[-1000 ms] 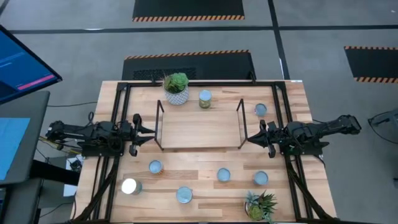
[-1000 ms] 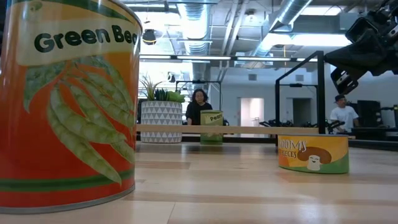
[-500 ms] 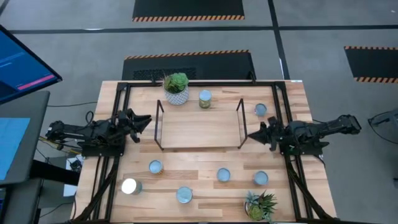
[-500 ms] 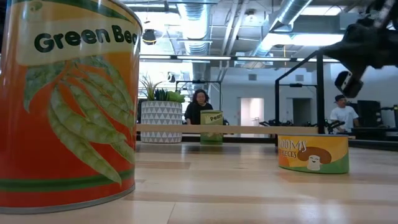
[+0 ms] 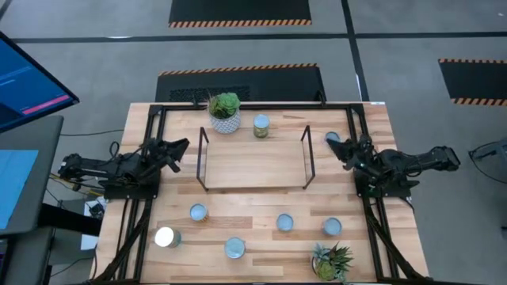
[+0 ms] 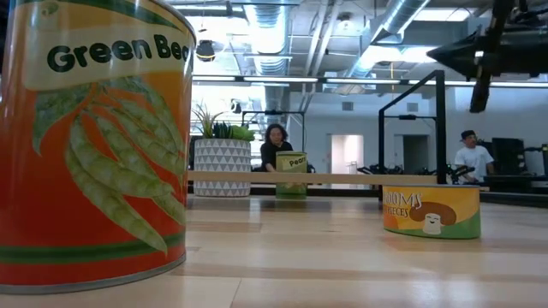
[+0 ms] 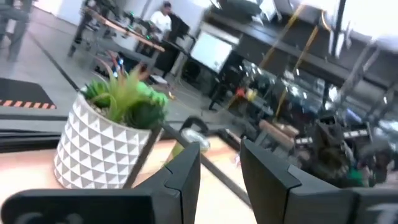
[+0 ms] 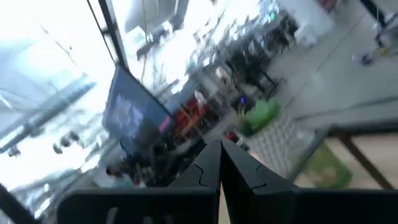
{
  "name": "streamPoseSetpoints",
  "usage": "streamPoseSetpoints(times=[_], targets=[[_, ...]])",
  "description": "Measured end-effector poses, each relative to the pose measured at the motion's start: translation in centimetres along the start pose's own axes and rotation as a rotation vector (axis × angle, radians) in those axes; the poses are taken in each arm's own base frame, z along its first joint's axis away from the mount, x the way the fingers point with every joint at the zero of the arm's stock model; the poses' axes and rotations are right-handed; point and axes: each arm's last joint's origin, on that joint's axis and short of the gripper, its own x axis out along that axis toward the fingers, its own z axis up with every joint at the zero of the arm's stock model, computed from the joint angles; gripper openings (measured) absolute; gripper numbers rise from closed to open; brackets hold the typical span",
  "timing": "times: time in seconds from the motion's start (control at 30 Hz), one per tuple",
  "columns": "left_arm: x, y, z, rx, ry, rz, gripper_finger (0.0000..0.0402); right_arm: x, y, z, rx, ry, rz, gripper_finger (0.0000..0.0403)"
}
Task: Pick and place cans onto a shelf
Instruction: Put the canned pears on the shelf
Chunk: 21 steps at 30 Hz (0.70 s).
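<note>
Robotics lab/open workshop: exposed ceiling ducts [image 6: 282, 34], hazard-striped floor mats [image 5: 238, 11], monitor [image 5: 28, 75] upper left, more workbenches [image 7: 121, 28] behind.

- The shelf [image 5: 253, 164] stands mid-table, between the left gripper [image 5: 181, 146] and the right gripper [image 5: 342, 148].
- A potted succulent [image 5: 225, 112] and a can [image 5: 261, 126] sit side by side behind the shelf.
- Another can [image 5: 332, 138] lies just beside the right gripper.
- Five cans lie in front of the shelf.
- A spiky plant [image 5: 333, 261] stands at the front right corner.
</note>
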Motion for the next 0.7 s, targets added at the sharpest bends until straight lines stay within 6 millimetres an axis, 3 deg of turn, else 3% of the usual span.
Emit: streamPoseSetpoints(times=[0.13,0.3,0.37,0.5,0.7], targets=[[-0.1,-0.1,1.1,-0.108,-0.123,0.064,0.0105,-0.2,1.2,2.8,-0.023,-0.25,0.084,0.0033],[-0.3,-0.4,2.5,-0.103,-0.239,0.085,0.0105,-0.7,4.0,7.5,-0.289,-0.526,0.278,0.0033],[-0.3,-0.4,2.8,-0.098,-0.26,0.073,0.0105,-0.1,5.3,8.7,-0.383,-0.547,0.253,0.0033],[-0.2,-0.3,3.0,-0.096,-0.277,0.086,0.0105,3.3,8.6,10.6,-0.579,-0.467,0.149,0.0033],[-0.1,-0.1,2.7,-0.063,-0.266,0.115,0.0105,10.2,13.1,13.1,-0.894,-0.316,-0.032,0.0033]])
